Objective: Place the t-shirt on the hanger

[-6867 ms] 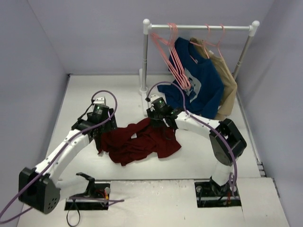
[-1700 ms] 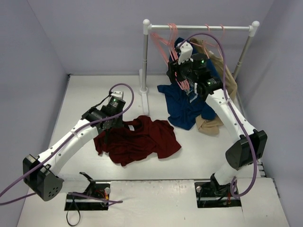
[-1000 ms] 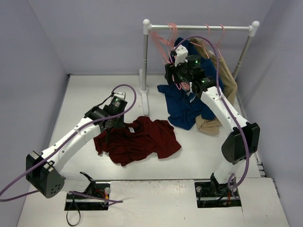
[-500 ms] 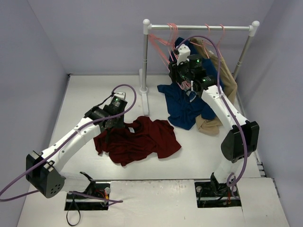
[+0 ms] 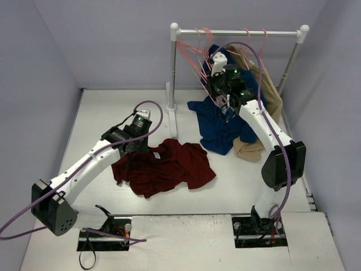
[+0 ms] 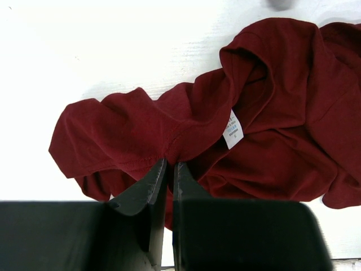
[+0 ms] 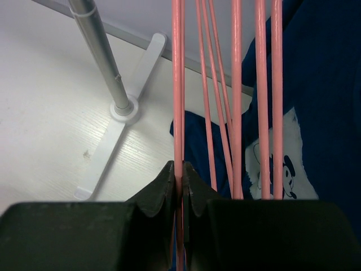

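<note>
The maroon t-shirt (image 5: 169, 166) lies crumpled on the table, its white neck label (image 6: 233, 130) facing up. My left gripper (image 5: 134, 150) hangs above the shirt's left part, shut and empty. My right gripper (image 5: 212, 84) is raised at the rack, shut on one straight wire of a pink hanger (image 7: 178, 84). That hanger (image 5: 194, 56) hangs from the rail among several alike, and its hook is hard to tell apart from theirs.
The white rack has a post (image 5: 174, 73) and a foot (image 7: 113, 152) on the table. More pink hanger wires (image 7: 237, 84) hang just right of the gripped one. A navy garment (image 5: 225, 124) and a tan garment (image 5: 265, 96) hang behind them and reach the table.
My right gripper has closed its jaws on the pink hanger wire after moving up and across to the rack. The left arm has moved a little and shut its gripper; the t-shirt has stayed in place.
</note>
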### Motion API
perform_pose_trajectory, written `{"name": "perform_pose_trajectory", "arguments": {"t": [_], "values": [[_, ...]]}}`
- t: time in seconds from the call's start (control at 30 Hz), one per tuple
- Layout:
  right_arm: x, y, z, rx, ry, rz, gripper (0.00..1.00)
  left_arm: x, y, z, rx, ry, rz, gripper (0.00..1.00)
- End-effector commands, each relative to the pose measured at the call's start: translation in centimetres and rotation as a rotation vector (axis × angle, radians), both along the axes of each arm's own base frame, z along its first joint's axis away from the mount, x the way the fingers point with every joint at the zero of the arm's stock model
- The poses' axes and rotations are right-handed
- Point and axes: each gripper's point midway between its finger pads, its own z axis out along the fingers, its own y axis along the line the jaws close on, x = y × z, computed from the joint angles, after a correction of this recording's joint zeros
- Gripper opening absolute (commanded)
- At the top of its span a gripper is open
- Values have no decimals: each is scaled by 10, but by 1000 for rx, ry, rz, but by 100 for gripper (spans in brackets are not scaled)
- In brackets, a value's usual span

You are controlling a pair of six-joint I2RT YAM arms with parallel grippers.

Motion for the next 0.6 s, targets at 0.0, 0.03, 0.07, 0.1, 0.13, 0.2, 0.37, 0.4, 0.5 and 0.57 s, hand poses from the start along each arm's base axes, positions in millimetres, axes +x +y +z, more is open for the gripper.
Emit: {"name": "perform_pose_trajectory", "arguments": {"t": [0.0,0.03,0.07,0.1,0.13,0.2,0.37,0.4,0.5,0.57], "values": [[3,1,78,77,-192,12,0,11,-2,21,-18,-56,-7,0],[1,0,85,82,-205,12,0,11,-2,21,-18,-57,-6,0],[-1,-1,92,85,-218,10,0,11,-2,21,-17,-59,-5,0],[-5,-3,101,92,-237,6,0,11,-1,21,-15,-62,-2,0],[-8,-5,106,96,-247,4,0,11,0,22,-13,-64,0,0],[-15,-7,119,107,-270,1,0,12,0,22,-8,-66,3,0],[-32,-13,133,118,-299,-2,0,16,1,24,2,-76,2,0],[-37,-14,133,120,-299,1,0,16,1,25,6,-78,4,0],[-53,-15,128,130,-284,19,0,18,1,25,14,-81,-3,0],[-68,-16,125,141,-276,33,0,20,2,26,23,-87,-8,0]]}}
